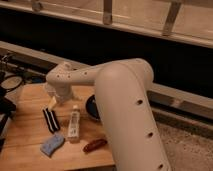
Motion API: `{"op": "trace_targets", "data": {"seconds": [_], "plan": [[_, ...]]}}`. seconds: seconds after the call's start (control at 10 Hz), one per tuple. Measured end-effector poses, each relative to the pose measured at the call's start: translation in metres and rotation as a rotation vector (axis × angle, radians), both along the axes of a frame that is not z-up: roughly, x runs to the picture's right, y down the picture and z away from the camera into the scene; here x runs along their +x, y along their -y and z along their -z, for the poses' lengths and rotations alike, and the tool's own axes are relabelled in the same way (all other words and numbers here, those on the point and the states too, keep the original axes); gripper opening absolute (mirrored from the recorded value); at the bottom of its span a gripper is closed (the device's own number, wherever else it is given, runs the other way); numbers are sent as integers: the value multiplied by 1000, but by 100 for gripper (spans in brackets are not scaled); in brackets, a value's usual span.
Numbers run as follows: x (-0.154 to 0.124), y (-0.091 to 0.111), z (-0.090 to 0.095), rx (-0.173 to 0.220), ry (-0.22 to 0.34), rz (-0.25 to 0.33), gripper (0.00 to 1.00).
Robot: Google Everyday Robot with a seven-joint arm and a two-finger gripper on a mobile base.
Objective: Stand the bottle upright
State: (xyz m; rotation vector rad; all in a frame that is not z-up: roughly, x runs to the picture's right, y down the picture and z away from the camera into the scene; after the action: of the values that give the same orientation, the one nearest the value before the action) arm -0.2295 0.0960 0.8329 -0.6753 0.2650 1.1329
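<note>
On smooth wooden table [27,102], 1 slim bottle [74,125] flat near gripper [52,103].

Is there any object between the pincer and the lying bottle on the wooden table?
Nothing visible does. The pincer hangs left of the bottle, near its far end. The black striped item lies left of the bottle, the dark bowl right of it, both outside the gap.

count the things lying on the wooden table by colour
white: 1, bottle
black: 2, striped packet, bowl
blue: 1, sponge
red-brown: 1, wrapper
total: 5
claw, over the table's back left, not counted
</note>
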Motion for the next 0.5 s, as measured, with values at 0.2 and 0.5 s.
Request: {"op": "trace_targets", "data": {"seconds": [0.2, 0.5], "plan": [[-8, -8, -3, -19, 8, 8, 100], [-7, -14, -13, -66, 23, 3, 100]]}}
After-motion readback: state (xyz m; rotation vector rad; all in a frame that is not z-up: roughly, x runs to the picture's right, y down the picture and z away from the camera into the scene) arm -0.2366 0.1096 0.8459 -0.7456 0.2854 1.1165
